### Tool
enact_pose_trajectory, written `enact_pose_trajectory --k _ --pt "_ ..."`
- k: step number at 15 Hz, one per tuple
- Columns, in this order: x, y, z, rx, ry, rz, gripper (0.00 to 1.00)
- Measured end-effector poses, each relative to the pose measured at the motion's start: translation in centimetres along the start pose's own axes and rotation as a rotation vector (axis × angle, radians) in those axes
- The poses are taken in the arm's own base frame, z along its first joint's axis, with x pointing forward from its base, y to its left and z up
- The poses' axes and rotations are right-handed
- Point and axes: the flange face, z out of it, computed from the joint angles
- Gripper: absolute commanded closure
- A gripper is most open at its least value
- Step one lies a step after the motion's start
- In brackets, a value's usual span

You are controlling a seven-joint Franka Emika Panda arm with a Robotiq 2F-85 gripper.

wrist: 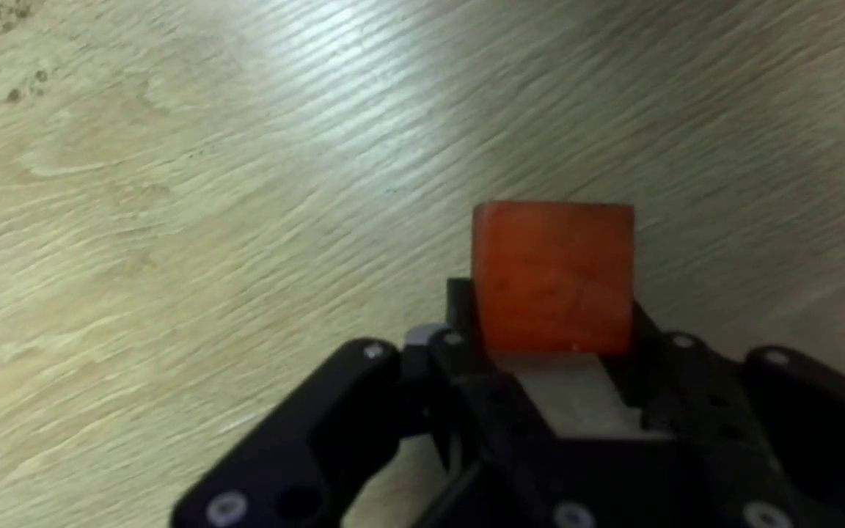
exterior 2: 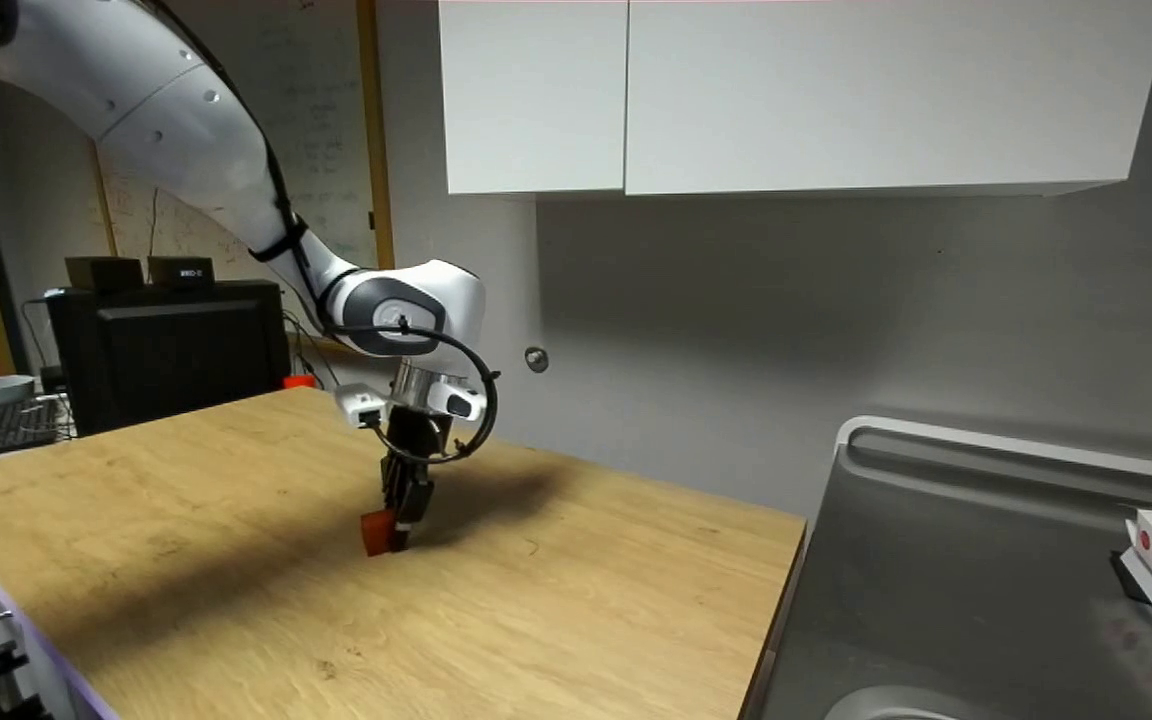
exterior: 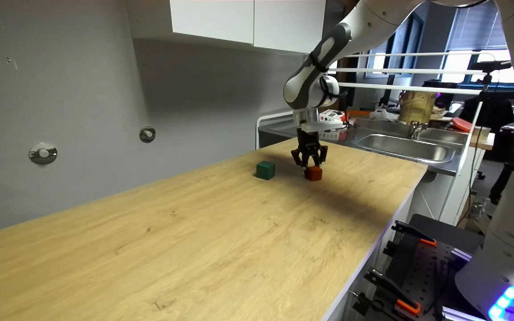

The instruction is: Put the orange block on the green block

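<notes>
The gripper (wrist: 551, 323) clasps the orange block (wrist: 554, 279) by 2 opposite sides, probably for a level lift, at or barely above the tabletop (exterior: 172, 240) (I can't tell which); the green block (exterior: 265, 170) sits apart, likely leaving the gripper working room.

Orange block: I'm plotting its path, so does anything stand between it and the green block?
Nothing visible does: in an exterior view, only tabletop shows between the gripper, closed on the orange block, and the green block.
</notes>
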Motion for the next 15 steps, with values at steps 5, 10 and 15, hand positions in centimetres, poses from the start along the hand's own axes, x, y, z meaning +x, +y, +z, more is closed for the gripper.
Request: enact_pose_trajectory --k 5,10,15 --pt "0.5 0.5 -1.8 -0.015 0.02 0.001 0.82" --pt "0.2 -0.7 -5.2 -0.034 0.059 -0.014 0.82" --pt "-0.6 -5.6 -8.9 -0.053 0.093 -0.065 0.82"
